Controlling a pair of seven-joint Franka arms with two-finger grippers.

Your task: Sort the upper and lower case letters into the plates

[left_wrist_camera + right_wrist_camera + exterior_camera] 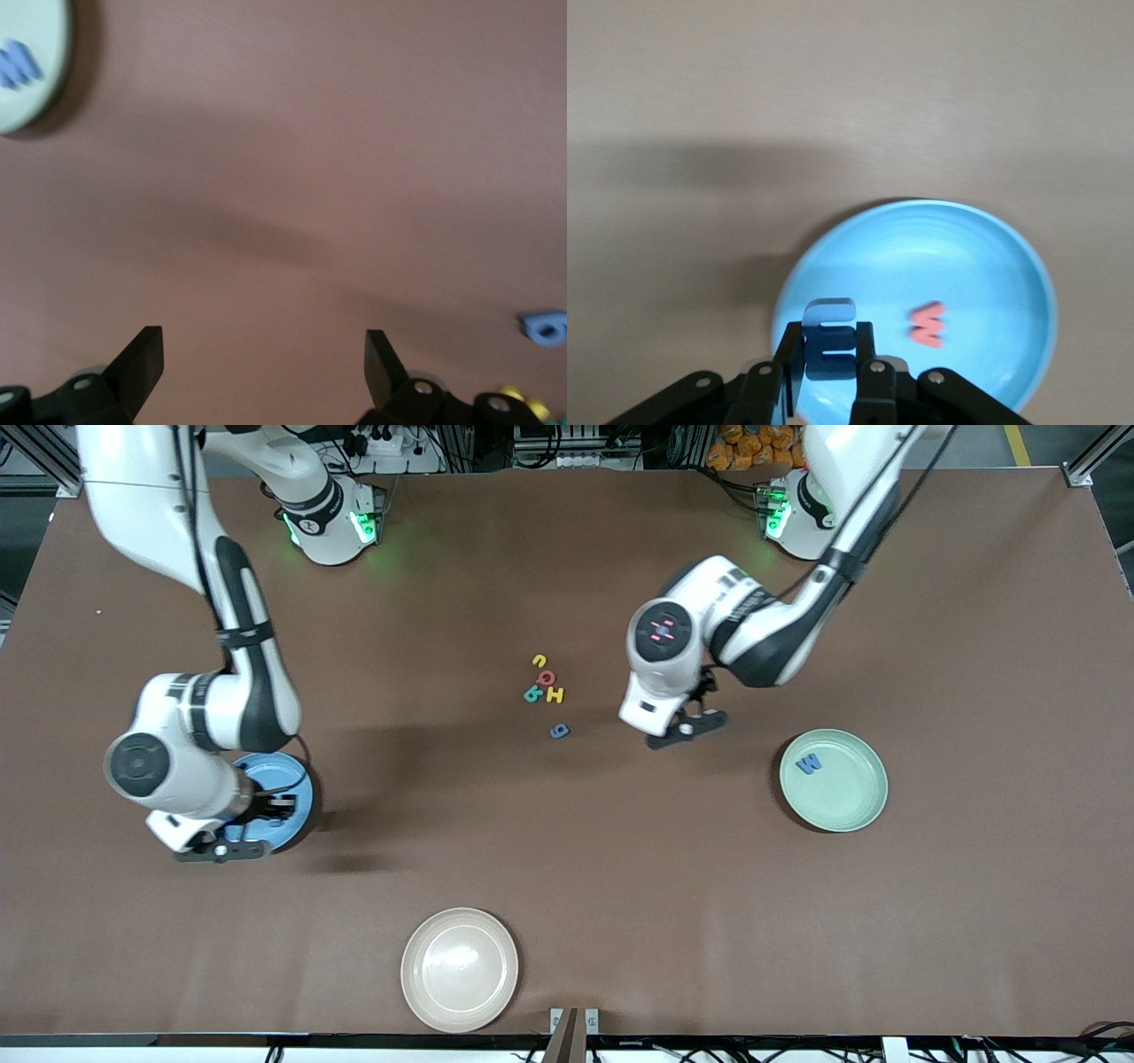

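Brown tabletop [567, 868] held scattered letters [544, 686]; right claw [830, 359] gripped a blue E [829, 341] over the blue plate [992, 266], left claw [264, 363] hung released over bare tabletop near the green plate [850, 797].

Front cam high, facing bases, whole table [567, 921], left wrist cam low over bare top, right wrist cam close above blue plate [1010, 266], shared w/ front.

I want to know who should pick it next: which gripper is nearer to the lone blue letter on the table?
Left. The left gripper, open, hangs over bare table beside the blue letter. The right gripper, shut on a dark blue letter, is over the blue plate at the right arm's end.
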